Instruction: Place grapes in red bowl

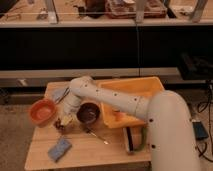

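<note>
My gripper (63, 123) is just above the wooden table (95, 152), in the gap between the red bowl (42, 111) and the dark brown bowl. Its fingers are shut on the grapes (60, 126), a small dark reddish cluster that shows only in part under the fingertips, a little above the table. The red bowl is round and orange-red, stands just left of the gripper, and has nothing in it. The white arm reaches in from the lower right and arcs over the table's middle.
A dark brown bowl (89, 113) stands right of the gripper. Behind the arm lies a large yellow-orange tray (134, 91). A blue-grey sponge (59, 148) lies near the front left edge, and a thin utensil (96, 135) lies in front of the dark bowl.
</note>
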Robot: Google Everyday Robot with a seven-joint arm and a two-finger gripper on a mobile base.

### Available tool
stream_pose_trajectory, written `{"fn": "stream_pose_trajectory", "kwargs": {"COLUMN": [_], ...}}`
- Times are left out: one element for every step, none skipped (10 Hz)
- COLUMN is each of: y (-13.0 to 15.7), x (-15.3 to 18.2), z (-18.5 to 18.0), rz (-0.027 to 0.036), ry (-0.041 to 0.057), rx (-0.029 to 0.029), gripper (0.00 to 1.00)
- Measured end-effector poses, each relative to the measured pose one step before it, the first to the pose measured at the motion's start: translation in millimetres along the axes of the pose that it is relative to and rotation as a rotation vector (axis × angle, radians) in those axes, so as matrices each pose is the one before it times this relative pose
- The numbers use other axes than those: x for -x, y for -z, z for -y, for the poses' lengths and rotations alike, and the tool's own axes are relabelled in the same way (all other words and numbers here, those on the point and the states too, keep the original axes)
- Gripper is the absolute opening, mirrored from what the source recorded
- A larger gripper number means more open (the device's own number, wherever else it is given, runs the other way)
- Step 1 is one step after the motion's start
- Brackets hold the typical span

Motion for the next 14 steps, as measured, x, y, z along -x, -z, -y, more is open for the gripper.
{"fn": "stream_pose_trajectory", "kwargs": {"y": [28.59,29.87,17.53,25.82,14.85,7.99,1.79,-2.15,-2.01,-3.2,-5.7,0.94,-0.54,0.63], "x": [7.75,5.29,3.59,1.26,0.94,0.96,1.94,5.31,8.15,7.34,11.22,-1.96,0.67,-1.19], "z": [1.62,3.86,4.0,9.22,10.25,11.1,10.76,9.58,7.95,5.52,4.26,0.24,-0.07,-0.02], "rz": [-0.01707,-0.01712,-0.00971,-0.01094,-0.00644,-0.00661,-0.00717,-0.00641,-0.00157,0.00246,0.00718,-0.00157,0.00008,-0.00048], "ry": [0.01811,0.01815,0.01502,0.0185,0.0145,0.00954,0.00774,0.01135,0.00841,0.00761,0.01672,-0.00241,0.00125,-0.00174], "rx": [-0.03226,-0.03535,-0.02303,-0.04002,-0.02751,-0.02011,-0.0146,-0.01761,-0.01347,-0.01024,-0.00726,-0.00161,0.00074,-0.00082], "gripper": [0.0,0.0,0.0,0.0,0.0,0.0,0.0,0.0,0.0,0.0,0.0,0.0,0.0,0.0]}}
